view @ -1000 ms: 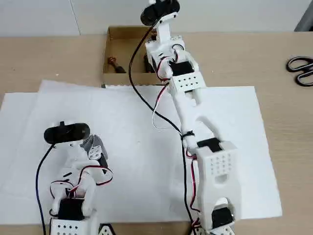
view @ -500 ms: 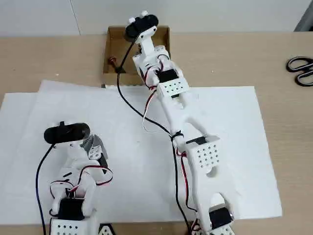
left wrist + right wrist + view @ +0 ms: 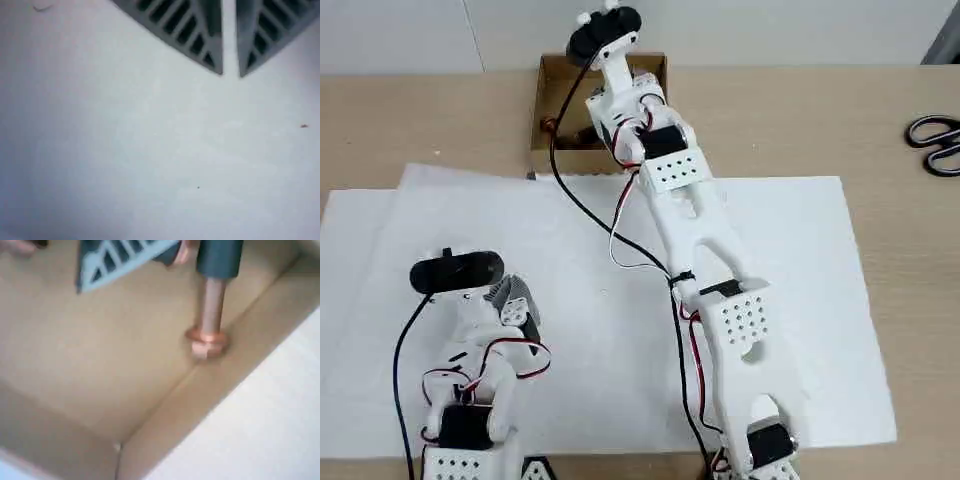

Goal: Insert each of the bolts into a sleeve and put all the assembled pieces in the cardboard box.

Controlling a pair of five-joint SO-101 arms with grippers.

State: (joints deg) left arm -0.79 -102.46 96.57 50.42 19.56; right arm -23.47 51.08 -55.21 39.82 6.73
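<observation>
Bolt (image 3: 209,335) and sleeve (image 3: 220,257), assembled, lie released by the right fingers (image 3: 120,262) inside the cardboard box (image 3: 100,390); another piece (image 3: 552,126) lies there; left fingers (image 3: 195,35) clenched, empty.

Cardboard box (image 3: 538,100) at far side of tabletop (image 3: 800,120), just behind paper sheet (image 3: 570,330). Right gripper (image 3: 192,252) inside box, sleeve (image 3: 220,257) out of jaws, bolt (image 3: 209,340) below it near a wall. Left gripper (image 3: 230,55) over sheet, near-left. Scissors (image 3: 935,143) far right, off sheet.
</observation>
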